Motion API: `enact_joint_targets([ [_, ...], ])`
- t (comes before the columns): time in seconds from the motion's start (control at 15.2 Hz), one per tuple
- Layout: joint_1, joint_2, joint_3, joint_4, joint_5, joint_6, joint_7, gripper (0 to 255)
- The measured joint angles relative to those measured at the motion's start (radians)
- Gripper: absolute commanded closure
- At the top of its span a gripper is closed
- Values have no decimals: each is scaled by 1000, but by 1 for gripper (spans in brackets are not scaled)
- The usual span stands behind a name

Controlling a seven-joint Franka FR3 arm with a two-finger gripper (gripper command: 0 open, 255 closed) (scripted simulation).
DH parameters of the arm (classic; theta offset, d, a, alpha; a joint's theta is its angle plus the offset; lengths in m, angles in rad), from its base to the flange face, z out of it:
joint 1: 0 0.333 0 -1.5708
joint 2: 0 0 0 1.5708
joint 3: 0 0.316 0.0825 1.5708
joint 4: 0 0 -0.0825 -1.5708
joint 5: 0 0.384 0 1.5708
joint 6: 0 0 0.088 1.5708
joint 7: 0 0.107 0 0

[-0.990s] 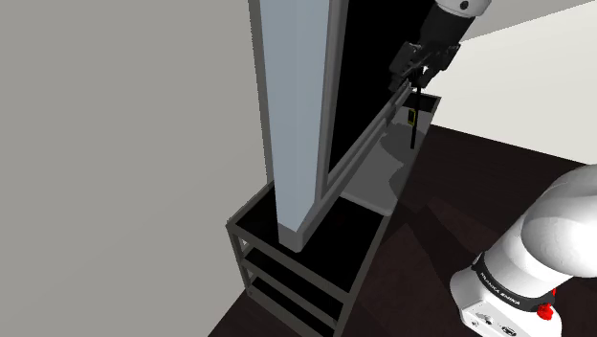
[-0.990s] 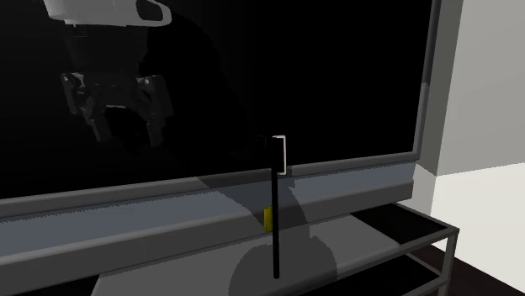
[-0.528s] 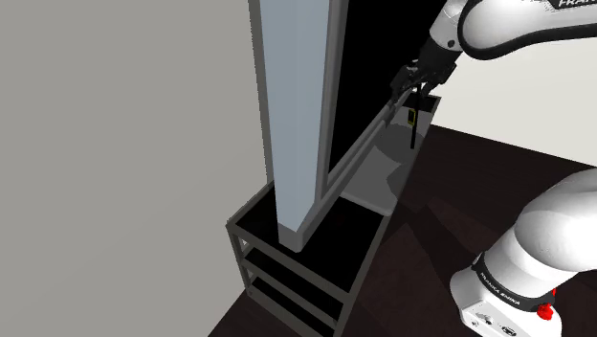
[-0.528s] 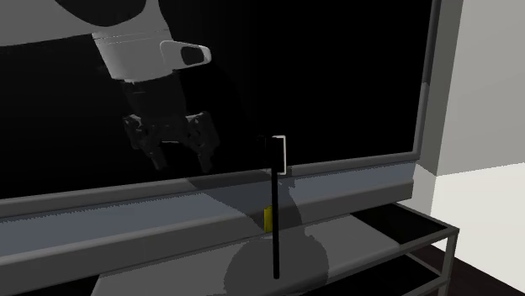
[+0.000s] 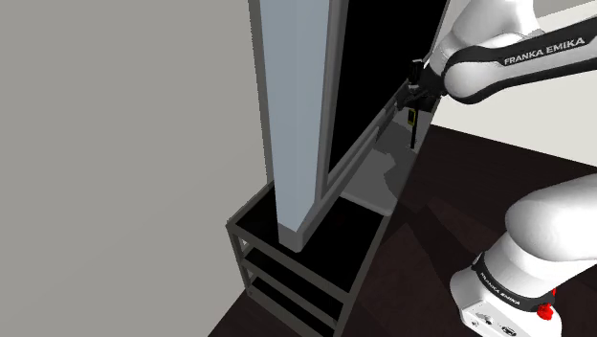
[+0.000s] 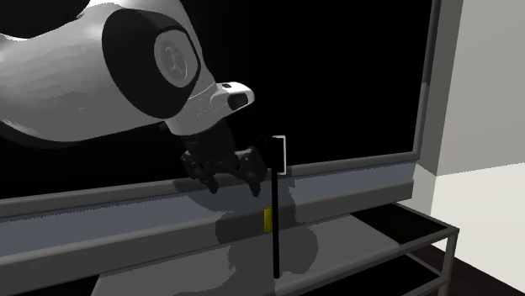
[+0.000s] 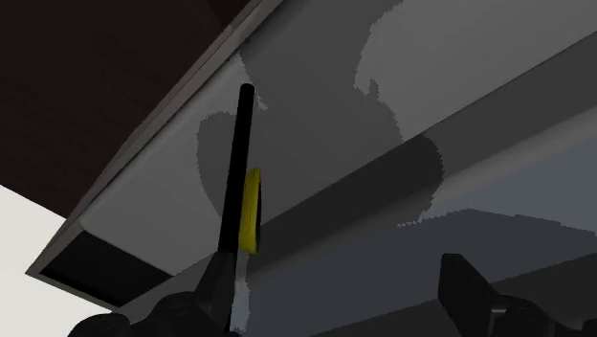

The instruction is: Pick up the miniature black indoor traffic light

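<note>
The miniature traffic light [image 6: 276,227], a thin black pole with a small head on top, stands upright on the grey bench [image 6: 383,238], just in front of the television's [image 6: 353,76] lower frame. The hand [image 6: 234,183] hovers level with the light's head, just beside it on the second exterior view's left, fingers [image 7: 466,282] spread wide and gripping nothing. From the wrist, the pole runs close along one finger. A small yellow piece [image 6: 267,219] sits beside the pole, attached to it.
</note>
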Motion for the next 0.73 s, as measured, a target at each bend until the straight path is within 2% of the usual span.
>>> enact_joint_targets([
  [0.33,-177,151,31,-13,-129,257,73,0],
  [0.73,-289,235,99,-40,-208,396,147,0],
])
